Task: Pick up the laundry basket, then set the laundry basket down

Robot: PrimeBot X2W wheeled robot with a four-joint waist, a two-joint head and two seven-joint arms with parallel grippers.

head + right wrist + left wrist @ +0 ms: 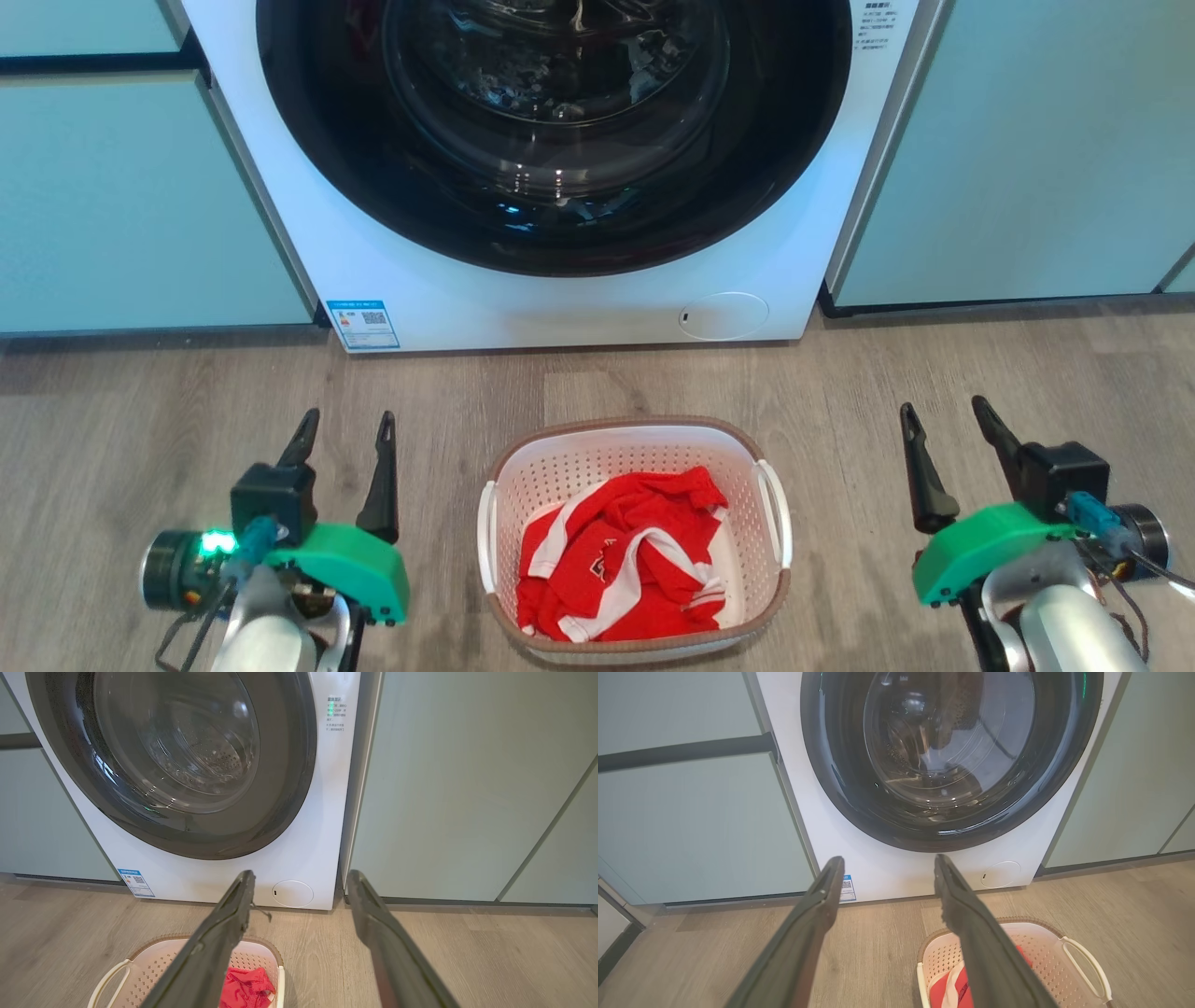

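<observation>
Laundry basket [607, 457] — small, white perforated plastic, rounded-rectangular, brown woven-look rim, white loop handle on each side — is sitting upright on the grey wood-look plank floor [187, 401], just in front of the big white front-loading washing machine [579, 308] with its dark round glass door. Pale green cabinet fronts [1027, 149] are flanking the machine. Left gripper [347, 420] is hovering left of the basket, right gripper [943, 408] right of it — both well apart from it, fingers spread, gripping nothing. Crumpled red-and-white garment [625, 560] is lying inside the basket.
</observation>
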